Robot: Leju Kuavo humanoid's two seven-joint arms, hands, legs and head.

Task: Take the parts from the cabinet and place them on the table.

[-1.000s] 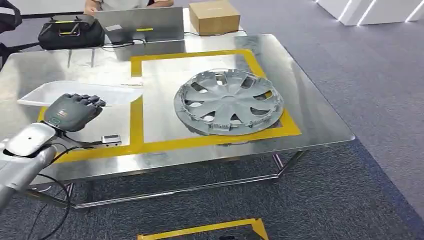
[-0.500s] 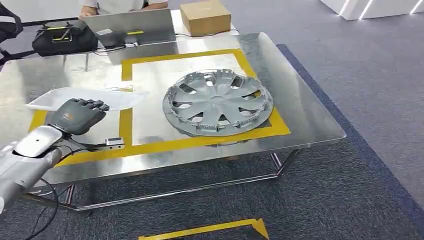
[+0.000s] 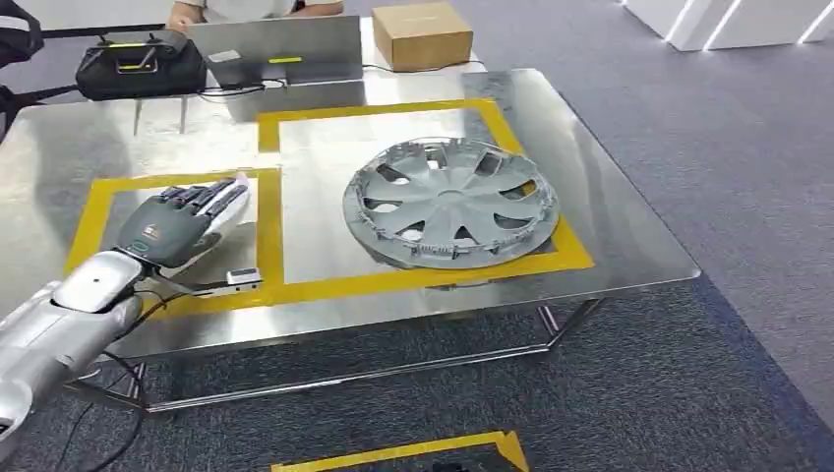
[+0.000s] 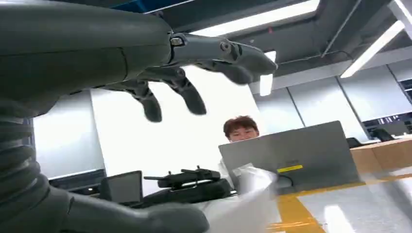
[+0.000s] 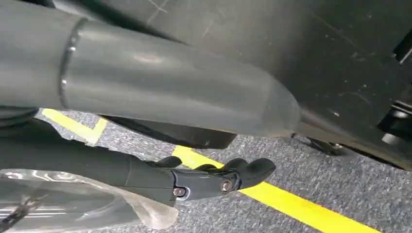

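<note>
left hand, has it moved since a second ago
Yes: the left hand has shifted toward the wheel cover, ending nearer the yellow tape strip.

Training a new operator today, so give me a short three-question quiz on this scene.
1. True or false: the wheel cover stands upright on its rim.
2. Which of the robot's hands reaches over the table? A) left B) right C) both
3. Fill in: the squares on the tabletop are marked with ____ tape.

Key:
1. False. It lies flat on the table.
2. A. The left hand is over the smaller taped square, with its fingers spread.
3. Yellow.
</note>
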